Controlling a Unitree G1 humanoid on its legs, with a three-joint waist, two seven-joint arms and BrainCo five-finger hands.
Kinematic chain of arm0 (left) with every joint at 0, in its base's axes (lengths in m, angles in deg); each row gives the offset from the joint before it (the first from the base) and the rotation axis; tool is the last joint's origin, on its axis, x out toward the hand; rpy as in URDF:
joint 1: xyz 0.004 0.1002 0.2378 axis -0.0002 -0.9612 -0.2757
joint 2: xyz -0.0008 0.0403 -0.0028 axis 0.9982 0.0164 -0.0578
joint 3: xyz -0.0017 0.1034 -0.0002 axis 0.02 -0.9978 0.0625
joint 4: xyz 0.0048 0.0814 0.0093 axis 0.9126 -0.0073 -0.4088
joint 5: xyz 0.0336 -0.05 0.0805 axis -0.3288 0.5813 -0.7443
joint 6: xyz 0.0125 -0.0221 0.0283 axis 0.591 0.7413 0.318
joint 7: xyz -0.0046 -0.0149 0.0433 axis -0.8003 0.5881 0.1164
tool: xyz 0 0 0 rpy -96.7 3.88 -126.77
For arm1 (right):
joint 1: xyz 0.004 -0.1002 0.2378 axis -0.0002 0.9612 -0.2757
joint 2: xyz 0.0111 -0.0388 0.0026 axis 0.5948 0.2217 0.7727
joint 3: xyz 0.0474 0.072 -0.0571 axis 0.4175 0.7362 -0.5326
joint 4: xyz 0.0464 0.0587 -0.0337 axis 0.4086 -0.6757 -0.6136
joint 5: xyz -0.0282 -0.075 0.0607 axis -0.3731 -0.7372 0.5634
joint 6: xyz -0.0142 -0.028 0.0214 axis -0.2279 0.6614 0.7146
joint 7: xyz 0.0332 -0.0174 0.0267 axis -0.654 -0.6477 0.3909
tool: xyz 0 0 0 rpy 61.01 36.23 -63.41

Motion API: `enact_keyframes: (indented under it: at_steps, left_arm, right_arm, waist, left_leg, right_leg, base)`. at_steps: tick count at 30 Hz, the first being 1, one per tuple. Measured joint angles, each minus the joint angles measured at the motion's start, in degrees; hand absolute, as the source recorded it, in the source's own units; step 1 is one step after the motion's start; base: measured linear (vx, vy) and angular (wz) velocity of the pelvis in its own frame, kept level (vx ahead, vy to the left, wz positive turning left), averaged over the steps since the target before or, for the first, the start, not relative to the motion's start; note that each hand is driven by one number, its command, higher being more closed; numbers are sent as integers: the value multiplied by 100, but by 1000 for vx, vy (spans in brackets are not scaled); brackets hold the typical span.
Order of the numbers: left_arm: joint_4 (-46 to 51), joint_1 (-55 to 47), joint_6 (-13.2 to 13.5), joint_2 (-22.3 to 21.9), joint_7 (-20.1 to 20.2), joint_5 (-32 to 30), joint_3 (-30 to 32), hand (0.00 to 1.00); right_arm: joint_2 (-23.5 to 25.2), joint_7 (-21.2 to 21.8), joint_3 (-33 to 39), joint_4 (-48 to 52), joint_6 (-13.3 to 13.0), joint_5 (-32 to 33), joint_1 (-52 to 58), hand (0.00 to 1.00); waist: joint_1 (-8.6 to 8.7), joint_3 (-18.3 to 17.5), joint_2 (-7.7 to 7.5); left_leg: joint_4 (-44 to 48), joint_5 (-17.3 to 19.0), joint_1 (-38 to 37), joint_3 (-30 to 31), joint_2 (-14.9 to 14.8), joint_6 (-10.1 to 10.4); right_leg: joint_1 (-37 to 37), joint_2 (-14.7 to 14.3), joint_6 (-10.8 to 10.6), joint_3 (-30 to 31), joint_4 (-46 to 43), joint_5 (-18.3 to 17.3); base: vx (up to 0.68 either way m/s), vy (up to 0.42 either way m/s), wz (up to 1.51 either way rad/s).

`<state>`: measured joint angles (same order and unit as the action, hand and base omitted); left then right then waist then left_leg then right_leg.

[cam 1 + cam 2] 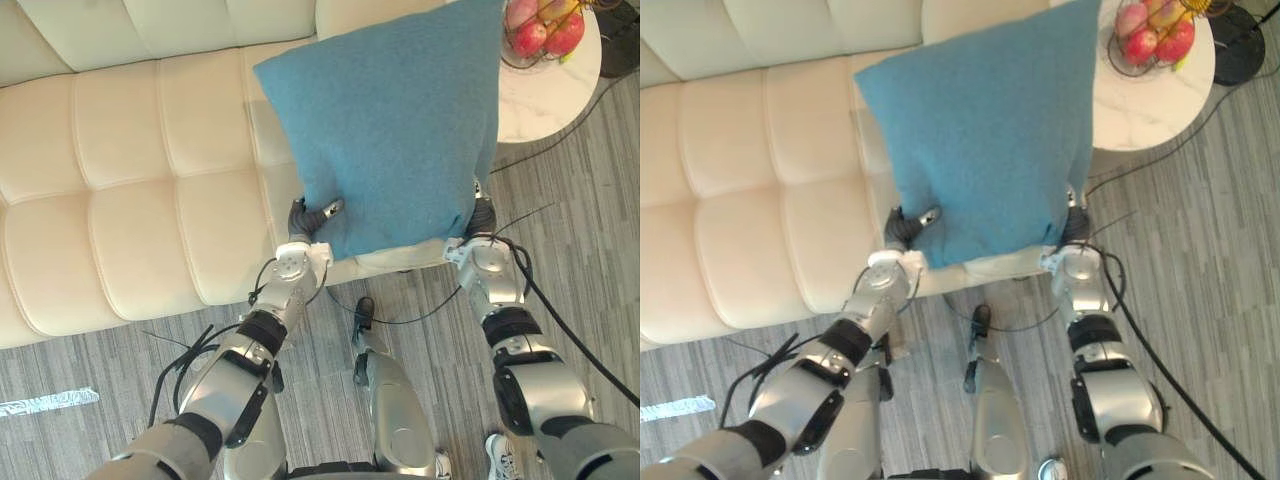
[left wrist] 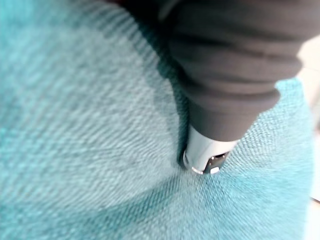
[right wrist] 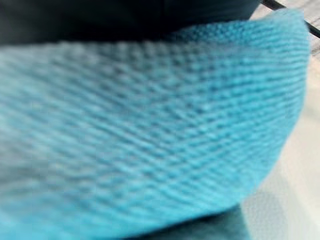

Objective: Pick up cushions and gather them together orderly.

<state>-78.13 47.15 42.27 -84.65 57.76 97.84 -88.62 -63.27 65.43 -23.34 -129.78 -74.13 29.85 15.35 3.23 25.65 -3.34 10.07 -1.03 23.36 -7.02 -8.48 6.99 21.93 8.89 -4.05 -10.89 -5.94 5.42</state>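
Nearest to me, a pale strip of tape (image 1: 45,403) lies on the grey striped carpet (image 1: 590,250). Any print on it is too small to read.

Just past that, my left hand (image 1: 308,222) grips the lower left corner of the blue cushion (image 1: 390,130). Its thumb (image 2: 205,155) is pressed into the weave on the near face, and the fingers are behind the cloth. My right hand (image 1: 483,216) sits at the lower right corner. Its fingers are mostly behind the cushion, closed on it. In the right wrist view the blue fabric lies right against the dark cover.

The cushion hangs lifted between the two hands, upright and a little tilted, in front of the cream tufted sofa (image 1: 130,200) and above the seat's front edge.

Farther off on my right stands a round white marble table (image 1: 545,105). On it is a wire basket (image 1: 515,55) of red and yellow fruit.
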Motion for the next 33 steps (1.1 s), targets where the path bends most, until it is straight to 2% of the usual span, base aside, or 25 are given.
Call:
enact_keyframes:
  at_steps: [5, 9, 13, 18, 19, 21, 26, 30, 33]
  left_arm:
    - [639, 3, 4, 232, -33, 6, -73, 100]
    - [1040, -43, 5, 372, -88, 4, -303, 100]
    - [1879, -331, 144, 504, -88, 1, -421, 100]
    - [2642, -985, 183, 737, -87, 6, -500, 100]
    - [2845, -1182, 196, 798, -87, 7, -547, 100]
    - [3230, -1638, 244, 878, -86, 7, -667, 100]
    - [3879, -2474, 291, 878, -71, 5, -789, 100]
    - [4580, -3426, 481, 856, 28, 2, -879, 100]
    - [4876, -3812, 518, 851, 55, -4, -922, 100]
  right_arm:
    - [6, -16, -153, 864, 76, -1, 515, 100]
    - [171, -46, -151, 1631, 143, 2, 1281, 100]
    - [620, -117, -143, 2506, 151, 2, 1962, 100]
    - [1050, -169, -136, 3412, 144, -16, 2747, 100]
    - [1122, -171, -136, 3621, 123, -63, 2954, 100]
    - [1237, -171, -145, 3796, 17, -174, 3314, 100]
    - [1384, -170, -170, 4099, -89, -208, 3808, 100]
    - [1391, -170, -248, 4442, -299, -214, 4219, 100]
    - [1388, -170, -386, 4451, -439, -214, 4374, 100]
  waist:
    - [-23, -3, -5]
    - [-41, -9, -9]
    - [-53, -28, -33]
    - [-94, -50, -27]
    - [-94, -115, -26]
    - [-119, -484, -21]
    - [-215, -989, 16]
    - [-236, -1460, 96]
    - [-249, -1697, 113]
  left_leg:
    - [-213, -155, -78, 69, 16, 21]
    - [-421, -241, -374, 237, 0, 55]
    - [-728, -353, -564, 280, -2, 61]
    - [-1007, -432, -993, 287, 16, 75]
    - [-1013, -432, -1049, 282, 25, 74]
    - [-1123, -432, -1051, 287, 30, 75]
    - [-1292, -431, -1356, 291, 49, 75]
    - [-1513, -437, -1620, 323, 72, 84]
    - [-1553, -438, -1764, 481, 103, 86]
  right_leg:
    - [-41, -19, 4, -25, 32, -3]
    - [-395, -64, 26, -151, 99, -82]
    - [-528, -87, 11, -224, 160, -135]
    - [-945, -100, -16, -292, 319, -163]
    - [-1038, -99, -31, -294, 365, -176]
    - [-1074, -108, -38, -324, 456, -220]
    - [-1447, -118, -46, -381, 668, -249]
    - [-1645, -98, -101, -446, 645, -359]
    - [-1845, -69, -125, -586, 601, -462]
  base:
    - [11, -3, 6]
    - [23, -15, 19]
    - [28, 1, 12]
    - [89, 3, 8]
    - [94, 13, 15]
    - [112, 7, 15]
    - [93, -1, 10]
    - [53, 4, 8]
    - [25, 5, 24]
